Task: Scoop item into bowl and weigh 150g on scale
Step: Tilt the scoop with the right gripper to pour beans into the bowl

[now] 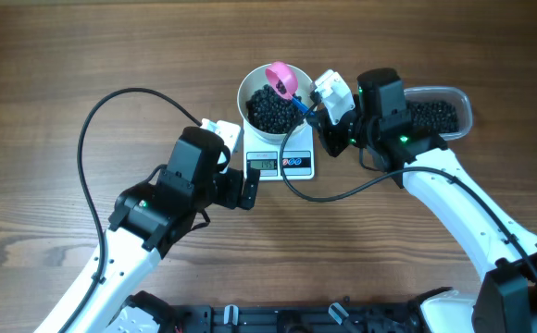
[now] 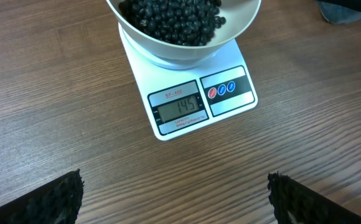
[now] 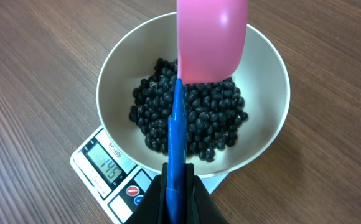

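Observation:
The white bowl (image 1: pixel 242 100) stands on the small white scale (image 1: pixel 287 165) and holds a heap of black beans (image 1: pixel 267 113). In the left wrist view the scale (image 2: pixel 230 93) shows 145 on its display. My right gripper (image 3: pixel 177 193) is shut on the blue handle of a pink scoop (image 3: pixel 211 40). The scoop's cup hangs above the beans (image 3: pixel 199 124), over the bowl's far side (image 3: pixel 118 68). My left gripper (image 2: pixel 174 199) is open over bare wood just off the front left corner of the scale, its fingers (image 2: pixel 50 202) wide apart with nothing between them.
A clear plastic tub (image 1: pixel 440 116) with more black beans stands at the right, partly behind my right arm. A black cable loops over the wood at the left. The table's front edge lies beyond both arm bases.

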`<state>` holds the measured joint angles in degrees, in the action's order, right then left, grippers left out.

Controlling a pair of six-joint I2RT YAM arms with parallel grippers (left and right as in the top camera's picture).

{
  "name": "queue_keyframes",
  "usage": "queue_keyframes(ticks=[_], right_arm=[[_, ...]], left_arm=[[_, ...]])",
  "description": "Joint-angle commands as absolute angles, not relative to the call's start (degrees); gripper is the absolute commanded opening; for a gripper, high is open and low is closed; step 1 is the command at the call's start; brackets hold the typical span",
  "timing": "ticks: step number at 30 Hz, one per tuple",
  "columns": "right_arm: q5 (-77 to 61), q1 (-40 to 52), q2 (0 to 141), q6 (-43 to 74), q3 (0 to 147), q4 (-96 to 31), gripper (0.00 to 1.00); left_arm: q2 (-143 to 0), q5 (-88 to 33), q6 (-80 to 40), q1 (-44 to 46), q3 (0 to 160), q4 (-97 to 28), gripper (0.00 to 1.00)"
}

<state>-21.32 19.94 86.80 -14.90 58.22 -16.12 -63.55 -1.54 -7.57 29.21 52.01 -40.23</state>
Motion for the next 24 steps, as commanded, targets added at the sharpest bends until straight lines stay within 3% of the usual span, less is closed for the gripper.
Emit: queue_keyframes(ticks=[1,6,13,17,22,24], right_arm=[[-20.84,20.08,87.18,-11.49,58.59,-15.66,0.04],[-24.99,20.08,87.18,-19.86,58.59,-17.82,0.04],[-20.95,20.08,87.18,-8.71,58.59,-16.56,0.04],[-25.17,20.08,87.18,-12.62,58.59,-17.32,0.04],[-22.04,20.08,87.18,-4.69,58.59,-15.75,0.04],[-26.13,20.14,87.18,-9.04,58.59,-16.34,0.04]], left_arm=[[-63.55,-1.21,-6.44,29.47,52.18,-40.1,1.0],[-63.55,-1.21,-6.44,29.47,52.18,-40.07,1.0],[-63.55,-1.21,-6.44,29.47,52.18,-40.07,1.0],[-63.55,-1.21,-6.44,29.47,52.18,-40.07,1.0],[-63.55,-1.21,-6.44,29.47,52.18,-40.07,1.0],[-63.55,-1.21,-6.44,29.47,52.18,-40.07,1.0]])
